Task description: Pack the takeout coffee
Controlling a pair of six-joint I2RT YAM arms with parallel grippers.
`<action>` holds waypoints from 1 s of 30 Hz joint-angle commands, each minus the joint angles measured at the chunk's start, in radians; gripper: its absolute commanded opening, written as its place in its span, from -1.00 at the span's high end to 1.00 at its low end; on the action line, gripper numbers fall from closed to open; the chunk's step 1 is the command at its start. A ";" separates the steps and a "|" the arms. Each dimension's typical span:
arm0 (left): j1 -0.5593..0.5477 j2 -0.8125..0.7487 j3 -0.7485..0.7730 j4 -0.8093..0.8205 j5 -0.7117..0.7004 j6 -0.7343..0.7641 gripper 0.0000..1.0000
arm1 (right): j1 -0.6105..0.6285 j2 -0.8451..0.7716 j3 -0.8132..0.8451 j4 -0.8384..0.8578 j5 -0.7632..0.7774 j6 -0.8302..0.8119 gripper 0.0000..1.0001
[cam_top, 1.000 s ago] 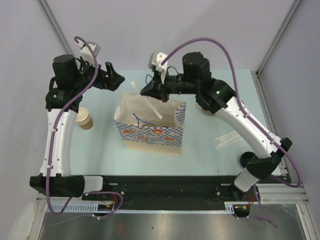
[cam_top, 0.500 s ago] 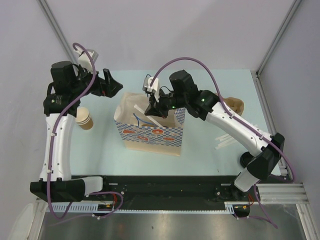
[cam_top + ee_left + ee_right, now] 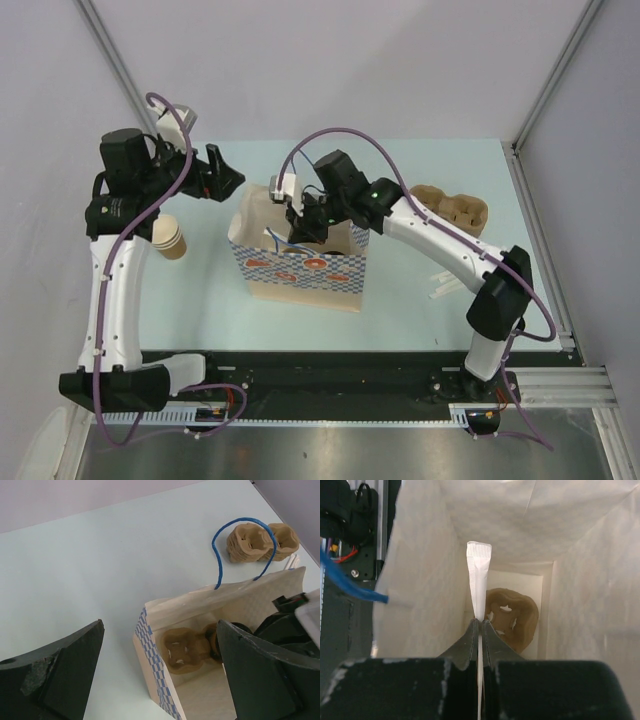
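No lidded coffee cup plain to see on the counter point(image 3: 200, 300). Possibly the dark round patch point(image 3: 216, 642) in the second pocket of the cup tray point(image 3: 182, 650) at the bottom of the paper bag point(image 3: 300, 265), but half hidden behind a finger of the left gripper point(image 3: 228, 170), so cannot tell for sure.

Right gripper point(image 3: 480, 625) down in the bag's mouth, clamped on a white wrapped straw point(image 3: 479, 580). Pinched partway along, with one end aimed at the tray below. Left gripper spread wide and empty, hovering just off the bag's far left corner.

Judged step: dropping the straw in beside the tray. To do it well:
- Keep the wrist centred between the two long walls; thin paper, easy to crease or drag.
- Lower until the straw's tip sits well under the rim, then let go, so it falls inside rather than leaning out over the edge.
- Aim for the gap beside the tray, not onto any cup sitting in it.
- Mind the blue handle point(image 3: 220, 555) looped beside the arm; lift straight up afterwards to avoid hooking it.
- Treat the bag as light and unheld, likely to slide or tip from a sideways nudge.

Farther out: a stack of lidless cups point(image 3: 170, 238) to the left, spare trays point(image 3: 450, 208) and loose straws point(image 3: 445, 285) to the right.
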 commanded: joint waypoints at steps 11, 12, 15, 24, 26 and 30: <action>0.017 -0.058 -0.043 0.001 -0.010 0.027 -0.99 | 0.008 0.175 0.237 -0.224 0.023 -0.096 1.00; 0.020 -0.058 -0.042 0.001 -0.012 0.027 -0.99 | 0.008 0.191 0.253 -0.232 0.023 -0.096 1.00; 0.020 -0.055 -0.040 0.001 -0.010 0.030 -0.99 | 0.021 0.212 0.266 -0.264 0.036 -0.101 1.00; 0.026 -0.044 -0.035 0.007 -0.006 0.028 -0.99 | 0.064 0.253 0.295 -0.270 0.124 -0.075 1.00; 0.028 -0.042 -0.032 0.006 -0.001 0.030 -0.99 | 0.064 0.279 0.316 -0.280 0.127 -0.055 1.00; 0.029 -0.041 -0.032 -0.002 -0.001 0.039 -0.99 | 0.068 0.316 0.346 -0.313 0.139 -0.023 1.00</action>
